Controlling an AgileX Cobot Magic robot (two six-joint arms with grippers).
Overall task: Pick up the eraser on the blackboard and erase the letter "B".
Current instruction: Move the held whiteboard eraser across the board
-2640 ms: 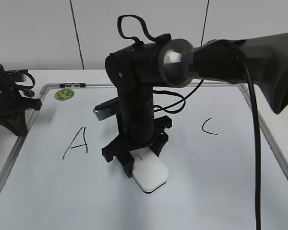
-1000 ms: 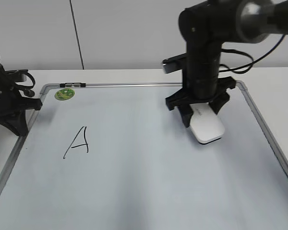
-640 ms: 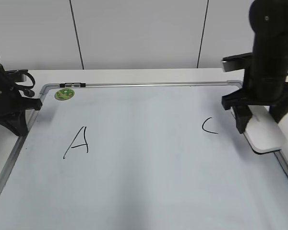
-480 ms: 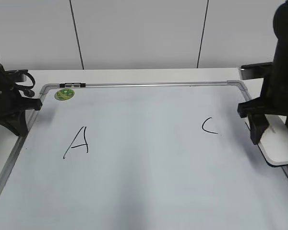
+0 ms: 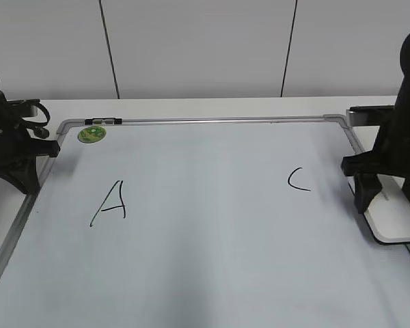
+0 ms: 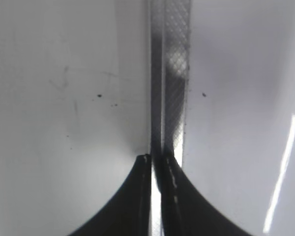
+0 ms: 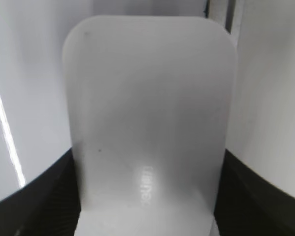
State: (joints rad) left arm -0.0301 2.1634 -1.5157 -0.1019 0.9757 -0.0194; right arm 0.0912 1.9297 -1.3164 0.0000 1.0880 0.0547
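Carrying the eraser (image 5: pixel 394 216) clamped in my right gripper (image 5: pixel 389 198) off to the blackboard (image 5: pixel 205 273) edge; B gone, 1 job done; left gripper (image 6: pixel 156 167) clenched empty.

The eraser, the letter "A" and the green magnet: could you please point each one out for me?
eraser (image 5: pixel 393 215), exterior view, on its white top face.
letter "A" (image 5: pixel 120 199), exterior view, on its right stroke.
green magnet (image 5: pixel 91 134), exterior view, on its round face.

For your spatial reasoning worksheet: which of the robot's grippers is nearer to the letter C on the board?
Right. The right gripper, gripping the eraser, is just right of the letter C; the left gripper sits at the blackboard's far left edge.
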